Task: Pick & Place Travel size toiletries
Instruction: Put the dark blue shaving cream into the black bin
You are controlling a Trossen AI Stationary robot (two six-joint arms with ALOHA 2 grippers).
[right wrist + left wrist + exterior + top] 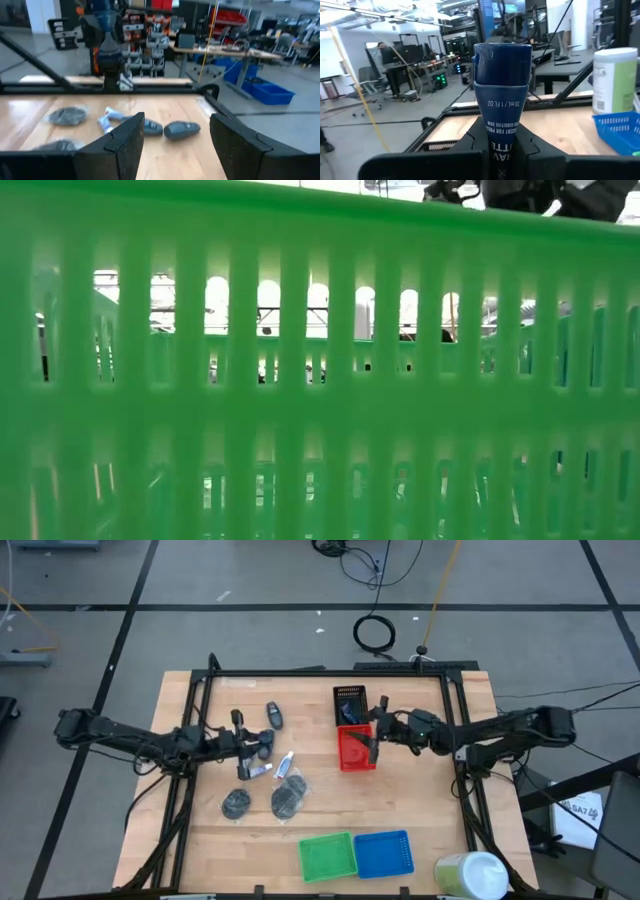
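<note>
my left pincer is clamped narrow on a dark blue mini bottle, which stands up between the fingers with its cap end away from the wrist and its label reading upside down in the left wrist view; in the high view that pincer sits over the left-centre of the bench, lifted clear as far as i can judge. my right pincer stands wide with nothing in it, beside the red basket and the black basket. to do this step well i would carry the bottle level and unhurried toward a basket, keep the grip firm since the hold is low on the body and the bottle could pivot, and release only once it is well inside the rim. left on the bench are two more dark bottles, two thin white tubes and two round dark pads in clear wrap, just beside the left pincer. the green basket and blue basket sit at the near edge with the white-and-green cylinder at the corner. the low view is blocked almost wholly by the green basket wall, so i cannot check height over the bench there, and i cannot tell which basket is meant for the bottle.
</note>
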